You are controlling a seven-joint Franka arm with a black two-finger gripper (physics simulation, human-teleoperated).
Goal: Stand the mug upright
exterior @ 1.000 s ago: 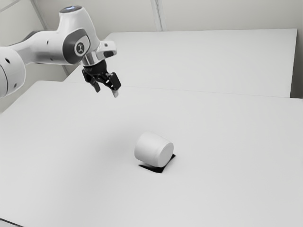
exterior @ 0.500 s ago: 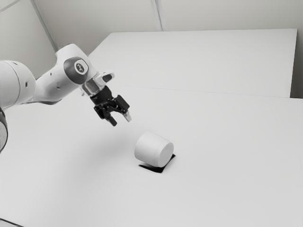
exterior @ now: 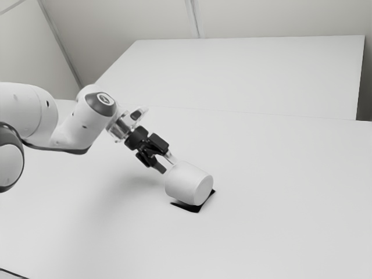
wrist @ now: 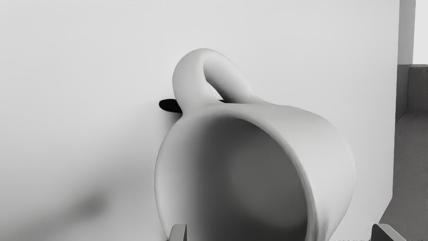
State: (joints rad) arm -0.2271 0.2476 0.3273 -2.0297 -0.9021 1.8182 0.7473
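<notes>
In the exterior view my gripper [exterior: 167, 165] is at the mug's upper left, close to its open end. The white mug [exterior: 189, 185] lies on its side on the table, its base facing the exterior view's right. The wrist view looks into the mouth of the mug [wrist: 327, 140], with its handle [wrist: 189, 80] standing out from the side. Wide apart, the fingers of my gripper [wrist: 279, 232] are open, one overlapping the mug's rim area and the other beyond its outer wall. Whether either touches the mug cannot be told.
A flat black patch [exterior: 187, 206] shows at the table under the mug. The white table [exterior: 279, 232] extends around it, and another pale surface [exterior: 244, 70] lies behind.
My gripper has come down and toward the exterior view's right, from well above the table to the mug's open end. The mug has not moved.
</notes>
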